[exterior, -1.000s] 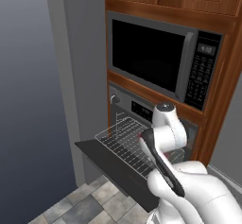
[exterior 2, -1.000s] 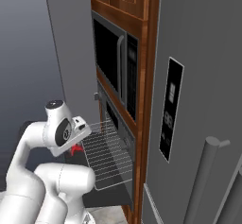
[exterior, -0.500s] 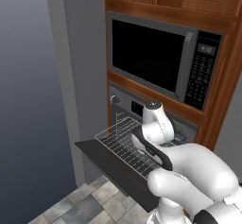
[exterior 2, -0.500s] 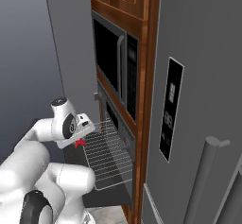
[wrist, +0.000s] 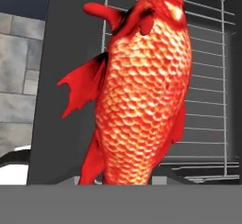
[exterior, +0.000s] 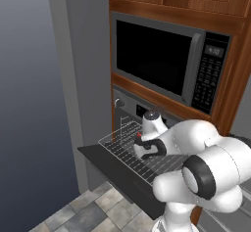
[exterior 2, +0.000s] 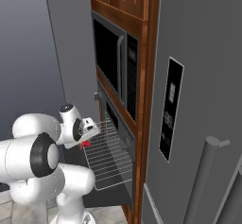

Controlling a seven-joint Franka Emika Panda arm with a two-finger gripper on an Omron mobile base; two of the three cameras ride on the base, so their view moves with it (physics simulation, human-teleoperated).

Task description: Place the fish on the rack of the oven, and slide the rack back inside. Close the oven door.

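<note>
The red fish (wrist: 142, 86) hangs in my gripper, scales toward the hand camera; it covers the fingertips. From the left base it is a small red spot (exterior: 138, 137) under my hand, just above the rack (exterior: 120, 145). My gripper (exterior: 142, 142) is shut on the fish. The rack, a silver wire grid (exterior 2: 106, 159), is pulled out over the oven door (exterior: 110, 167), which lies open and flat. The oven (exterior: 130, 104) with its knob strip is behind it. In the right base view the fish (exterior 2: 85, 144) sits below my gripper (exterior 2: 88, 141), at the rack's left edge.
A black-windowed microwave (exterior: 157, 59) sits above the oven in wooden cabinetry. A tall grey fridge (exterior 2: 198, 100) with a bar handle (exterior 2: 201, 180) stands to the right. A grey wall panel (exterior: 83, 79) is at the left, and tiled floor (exterior: 78, 211) lies below the door.
My hand has swung left and a little lower with the fish, coming over the pulled-out rack. The elbow has moved to the front of both base views.
</note>
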